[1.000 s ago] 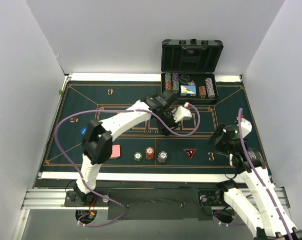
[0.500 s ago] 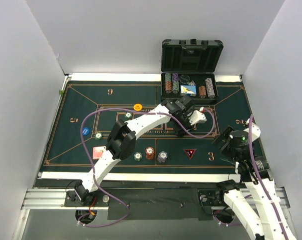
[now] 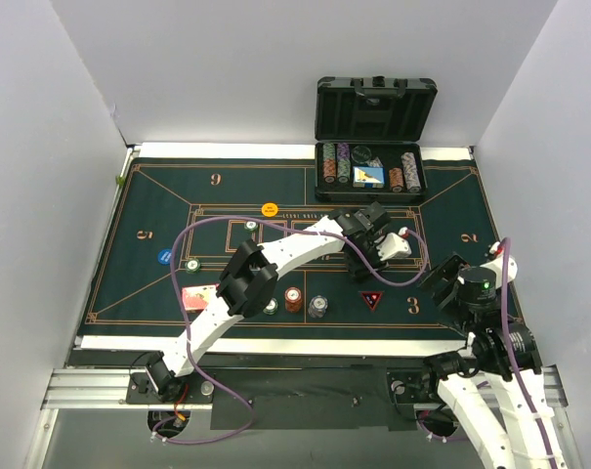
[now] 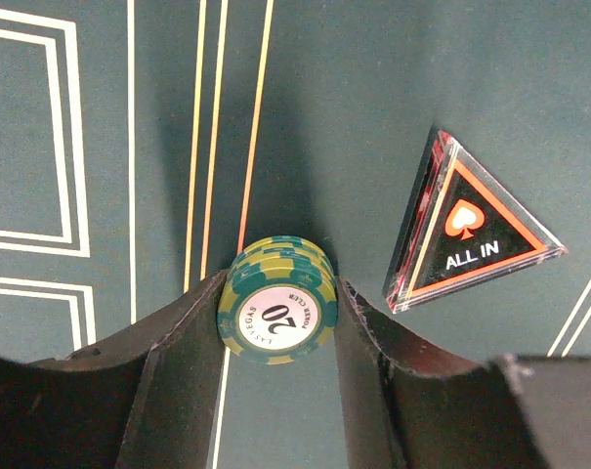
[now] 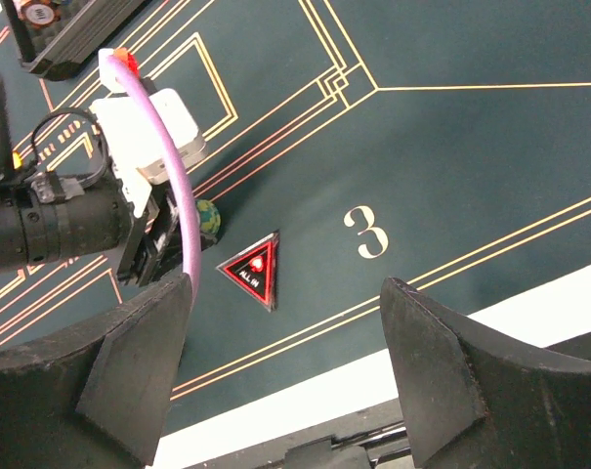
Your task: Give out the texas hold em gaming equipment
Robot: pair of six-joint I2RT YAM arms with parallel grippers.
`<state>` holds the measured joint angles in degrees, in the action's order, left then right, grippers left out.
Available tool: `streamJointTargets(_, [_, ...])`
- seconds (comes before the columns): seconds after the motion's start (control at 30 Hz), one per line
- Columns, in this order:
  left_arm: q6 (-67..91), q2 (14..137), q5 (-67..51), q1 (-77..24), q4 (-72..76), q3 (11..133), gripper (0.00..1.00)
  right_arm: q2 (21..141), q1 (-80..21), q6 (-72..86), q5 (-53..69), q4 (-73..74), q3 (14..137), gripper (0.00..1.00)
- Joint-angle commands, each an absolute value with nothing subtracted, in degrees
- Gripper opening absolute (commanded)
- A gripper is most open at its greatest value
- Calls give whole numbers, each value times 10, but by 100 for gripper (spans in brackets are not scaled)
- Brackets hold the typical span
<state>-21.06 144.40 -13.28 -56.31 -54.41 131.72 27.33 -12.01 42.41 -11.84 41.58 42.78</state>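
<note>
Several green stripe-edged poker chips, packed face to face into a short stack, are pinched between the two black fingers of the left gripper. The face turned towards us bears a 20. We cannot tell whether the stack touches the dark green felt mat with orange lines beneath it.

Just beside the stack, but apart from it, lies a clear triangular plaque with a red edge reading ALL IN. From above we see this grip over the right half of the mat. It sits between the plaque and the open black hard plastic case at the far edge, whose tray holds more rows of chips.

Toward the near edge, left of the plaque, a grey chip stack, a brown-red chip stack and a single green-and-white chip stand close together in a row. Farther left lie pink-red-backed playing cards, with a small blue button disc and another green chip beyond them. A small orange button disc lies nearer the far side.

The right gripper hangs over the mat's near right corner, its jaws spread wide with nothing between them. In its wrist view we see a printed numeral 3 on the felt.
</note>
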Motion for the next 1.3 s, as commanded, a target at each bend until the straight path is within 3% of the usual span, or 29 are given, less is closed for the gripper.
streamJointTargets(0.0, [-200, 1441, -130, -564, -519, 1334, 33, 248, -118, 432, -96, 413, 417, 73])
streamJointTargets(0.03, [-200, 1438, -128, -564, -516, 1330, 42, 244, -118, 433, -92, 411, 414, 73])
streamJointTargets(0.07, [-200, 1429, -129, -564, -513, 1321, 44, 240, -118, 433, -91, 413, 411, 73])
streamJointTargets(0.1, [-201, 1425, -127, -564, -510, 1316, 56, 238, -119, 434, -89, 413, 410, 73])
streamJointTargets(0.17, [-199, 1411, -125, -563, -510, 1307, 57, 236, -118, 434, -88, 414, 408, 73])
streamJointTargets(0.2, [-199, 1400, -124, -563, -510, 1302, 77, 236, -118, 434, -87, 413, 407, 73])
streamJointTargets(0.27, [-194, 1381, -128, -562, -514, 1293, 80, 236, -118, 432, -87, 414, 407, 73])
streamJointTargets(0.3, [-196, 1375, -132, -562, -516, 1289, 88, 236, -118, 432, -86, 414, 407, 73])
streamJointTargets(0.33, [-196, 1362, -132, -562, -519, 1282, 90, 236, -117, 431, -87, 414, 407, 73])
streamJointTargets(0.67, [-195, 1224, -152, -495, -584, 1250, 93, 241, -119, 423, -86, 413, 405, 73])
streamJointTargets(0.97, [-240, 1017, -159, -458, -548, 907, 94, 250, -118, 411, -77, 390, 355, 73])
streamJointTargets(1.27, [-221, 977, -196, -463, -512, 800, 95, 262, -118, 414, -71, 366, 321, 73])
